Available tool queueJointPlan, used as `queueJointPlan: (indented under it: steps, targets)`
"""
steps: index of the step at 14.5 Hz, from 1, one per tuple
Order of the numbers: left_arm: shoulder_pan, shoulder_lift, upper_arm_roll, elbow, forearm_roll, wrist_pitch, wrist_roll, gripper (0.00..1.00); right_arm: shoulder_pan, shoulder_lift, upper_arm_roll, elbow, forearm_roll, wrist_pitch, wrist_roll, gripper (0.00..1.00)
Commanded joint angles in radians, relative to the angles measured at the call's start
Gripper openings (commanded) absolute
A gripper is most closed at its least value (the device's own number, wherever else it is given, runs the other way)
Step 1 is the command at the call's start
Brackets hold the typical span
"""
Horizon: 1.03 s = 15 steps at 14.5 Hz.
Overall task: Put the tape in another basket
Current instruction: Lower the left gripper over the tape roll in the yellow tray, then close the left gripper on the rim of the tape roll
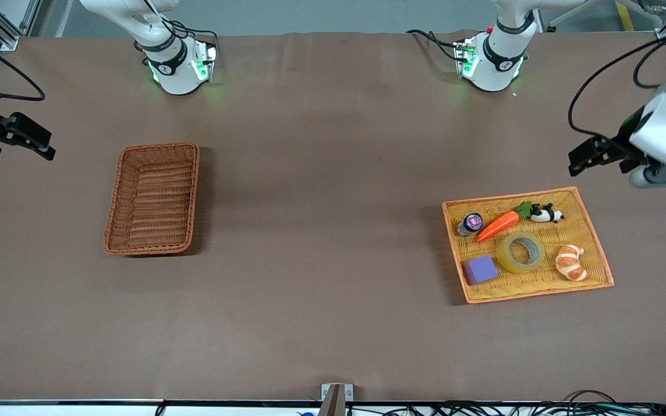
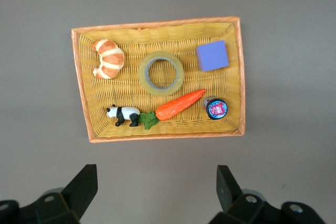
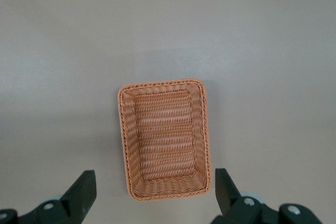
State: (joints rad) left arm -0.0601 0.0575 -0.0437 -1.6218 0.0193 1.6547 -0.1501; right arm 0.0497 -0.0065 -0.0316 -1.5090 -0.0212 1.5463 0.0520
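Nearest the camera lay the yellow tray (image 1: 599, 271), toward the left arm's end of the bench (image 1: 321, 300). Held six things: tape (image 1: 521, 252) flat near the middle, purple block (image 1: 479, 269) beside it, croissant (image 1: 571, 262) on its other flank, and farther from the camera a carrot (image 1: 498, 226), a small round tin (image 1: 470, 223) and a toy panda (image 1: 547, 215). Touched nothing, that tape, though carrot and block sat just beside it.

Stood well apart, toward the right arm's end, the wicker basket (image 1: 152, 199), with nothing in it.

Judged as barely begun: tape not yet gripped, not yet lifted, not yet carried. Left to do, by the look of it: descend on the roll, pinch its wall or span the ring, raise it clear of the carrot and block, bring it along the bench, drop it in the basket. Possibly called for a handover, given the gap between tray and basket.

Left gripper (image 1: 590, 156) hung over bare bench by the tray's edge, fingers (image 2: 84, 184) spread wide and gripping nothing, tray full in its wrist view.

Right gripper (image 1: 23, 138) waited above the bench's end, near the basket, fingers (image 3: 85, 188) likewise spread wide, holding nothing.
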Motion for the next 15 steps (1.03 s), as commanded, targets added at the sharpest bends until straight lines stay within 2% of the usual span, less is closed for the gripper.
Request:
queueJointPlan:
  steps: [1,4,11,15]
  targets:
    - [0.009,0.082,-0.002,0.028,0.019,-0.013,-0.017,1.0,-0.004,-0.001,0.007,0.007,0.006,-0.003,0.009,1.0]
    - [0.055,0.178,-0.002,0.028,0.022,0.014,0.001,1.0,-0.013,-0.001,0.007,0.007,0.007,-0.011,0.006,1.0]
    - [0.074,0.396,-0.001,0.017,0.025,0.266,0.003,0.99,-0.016,0.0,0.006,0.007,0.004,0.0,0.009,1.0]
    - [0.126,0.475,-0.004,0.014,0.025,0.385,0.05,0.98,-0.011,-0.003,0.004,0.007,0.003,-0.011,0.003,1.0]
